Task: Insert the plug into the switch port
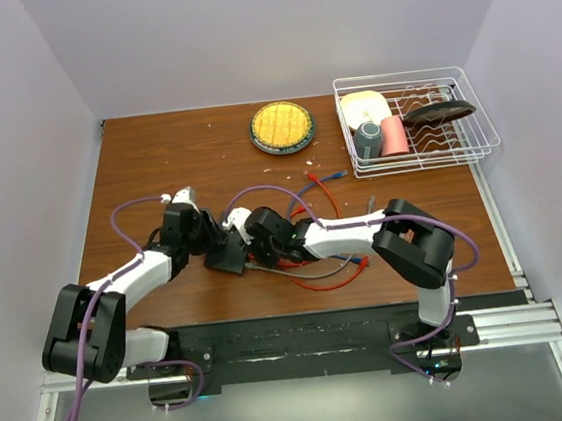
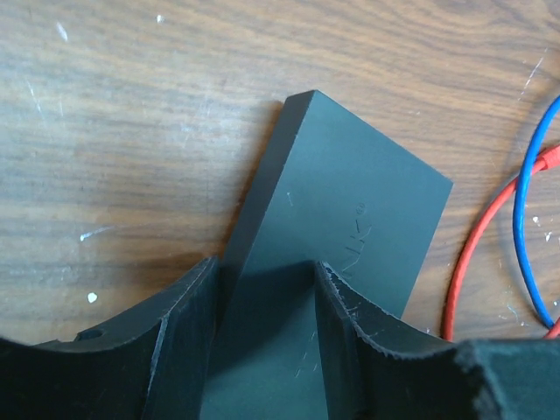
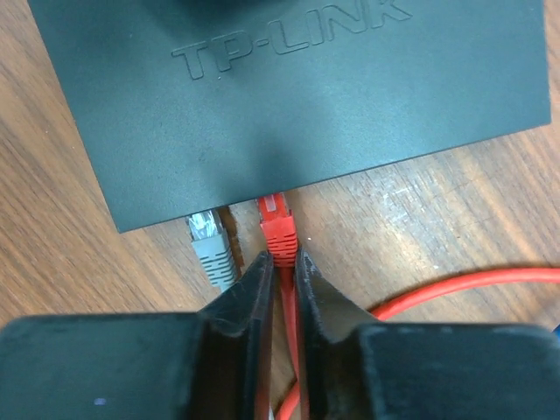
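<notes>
The switch [image 3: 289, 105], a flat dark grey box marked TP-LINK, sits tilted on the table [image 1: 228, 257]. My left gripper [image 2: 265, 262] is shut on it, one finger on its side edge and one on its top [image 2: 350, 201]. The red plug [image 3: 278, 227] has its front end inside a port on the switch's long edge. A grey plug [image 3: 208, 241] sits in the port to its left. My right gripper [image 3: 282, 255] stands narrowly open, tips flanking the rear of the red boot, with slim gaps beside the cable. In the top view it [image 1: 247, 244] faces the left gripper [image 1: 207, 246] across the switch.
Loose red cable [image 1: 324, 191], blue cable [image 2: 522, 219] and a grey cable lie tangled right of the switch. A round yellow dish [image 1: 281, 126] sits at the back. At the back right, a white wire rack [image 1: 403, 78] holds crockery.
</notes>
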`<act>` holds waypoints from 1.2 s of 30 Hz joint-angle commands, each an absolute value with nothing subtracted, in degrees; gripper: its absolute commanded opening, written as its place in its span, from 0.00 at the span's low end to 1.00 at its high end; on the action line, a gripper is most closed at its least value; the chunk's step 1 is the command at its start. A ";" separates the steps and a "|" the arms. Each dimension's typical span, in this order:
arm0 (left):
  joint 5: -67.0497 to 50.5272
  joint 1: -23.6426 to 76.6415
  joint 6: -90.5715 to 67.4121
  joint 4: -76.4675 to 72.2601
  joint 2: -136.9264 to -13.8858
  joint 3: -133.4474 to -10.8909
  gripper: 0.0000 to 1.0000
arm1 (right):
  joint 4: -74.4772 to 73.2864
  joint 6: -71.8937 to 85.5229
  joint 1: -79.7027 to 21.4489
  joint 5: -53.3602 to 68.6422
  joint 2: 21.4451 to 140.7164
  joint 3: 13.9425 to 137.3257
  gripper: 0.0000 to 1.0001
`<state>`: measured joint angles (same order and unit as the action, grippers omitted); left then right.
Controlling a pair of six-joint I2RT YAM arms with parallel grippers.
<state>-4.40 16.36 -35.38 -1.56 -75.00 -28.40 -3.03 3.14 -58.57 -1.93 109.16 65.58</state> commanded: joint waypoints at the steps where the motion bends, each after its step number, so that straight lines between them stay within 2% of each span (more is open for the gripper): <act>1: -17.06 18.90 -39.03 9.66 -75.41 -27.77 0.40 | 17.05 3.87 -57.66 -2.90 105.65 66.54 0.23; 2: -16.18 18.90 -38.68 10.28 -75.41 -28.03 0.47 | 16.96 3.87 -57.57 -2.90 105.38 66.19 0.27; 6: -11.17 18.55 -37.18 15.02 -74.01 -30.14 0.59 | 16.79 4.04 -57.57 -3.34 103.63 63.90 0.42; 7: -8.81 18.46 -36.92 15.73 -73.74 -30.84 0.65 | 16.53 4.13 -57.66 -3.34 103.01 62.94 0.46; 8: -7.57 18.28 -36.39 17.47 -73.13 -31.72 0.78 | 16.26 4.13 -57.66 -3.34 101.79 62.49 0.53; 10: -3.46 18.28 -35.60 19.50 -72.60 -35.58 0.88 | 16.17 4.48 -57.66 -3.86 100.03 60.92 0.63; 11: -2.38 18.28 -34.55 20.99 -72.34 -36.99 0.94 | 16.08 4.83 -57.66 -4.30 97.93 60.30 0.71; 12: -0.98 18.28 -33.85 21.53 -72.16 -39.70 0.96 | 15.91 5.01 -57.66 -4.74 96.87 59.25 0.74; 16: -1.84 18.28 -30.94 21.71 -71.72 -44.90 0.98 | 14.42 6.50 -57.57 -8.60 91.33 57.48 0.89; 23: -12.03 18.28 -27.51 14.43 -72.42 -48.07 0.97 | 11.43 9.49 -56.87 -18.18 79.82 53.44 0.99; 28: -16.52 18.81 -26.55 12.13 -74.61 -50.71 0.96 | 7.74 11.42 -53.53 -18.72 71.13 51.59 0.99; 36: -16.44 23.99 -25.58 13.71 -84.54 -60.18 0.89 | 0.71 15.82 -41.75 -13.80 63.90 50.01 0.99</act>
<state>-14.61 21.47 -27.31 14.57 -80.86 -54.22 4.95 12.64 -44.91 -15.07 66.26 50.85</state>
